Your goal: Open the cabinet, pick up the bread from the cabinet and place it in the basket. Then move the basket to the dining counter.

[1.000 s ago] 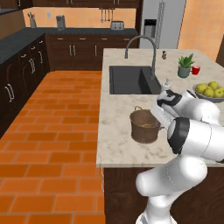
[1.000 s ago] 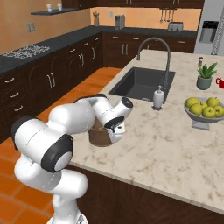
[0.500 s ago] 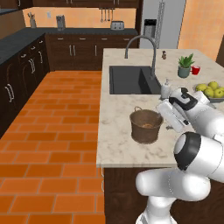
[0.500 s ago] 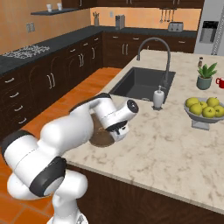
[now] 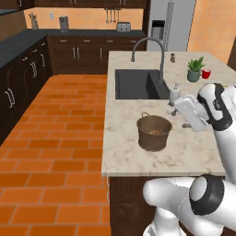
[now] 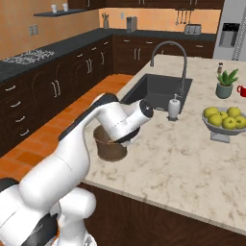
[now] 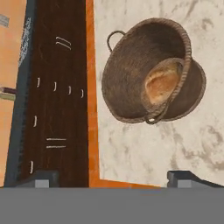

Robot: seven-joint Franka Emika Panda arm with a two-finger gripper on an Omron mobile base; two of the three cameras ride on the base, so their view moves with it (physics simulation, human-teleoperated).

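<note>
1. Small round brown woven basket (image 7: 151,78) lies ahead of and below the two-finger claw (image 7: 113,177), apart from it, standing on the pale beige marble dining counter (image 5: 120,152) near its edge.
2. Small round tan-brown bread loaf (image 7: 162,83) sits inside the basket.
3. Claw is spread wide, empty; tips straddle bare marble short of the basket.
4. Arm is raised beside the basket, hand pointing down; judged next: retreat, task looks done.

- Orange-red rectangular tiled floor (image 5: 60,133) covers the open area.
- Dark brown base cabinets (image 5: 87,57) carry a black countertop (image 6: 53,48).
- Orange walls (image 5: 87,20) rise behind.
- Stainless steel refrigerator (image 5: 167,25) stands at rear.
</note>
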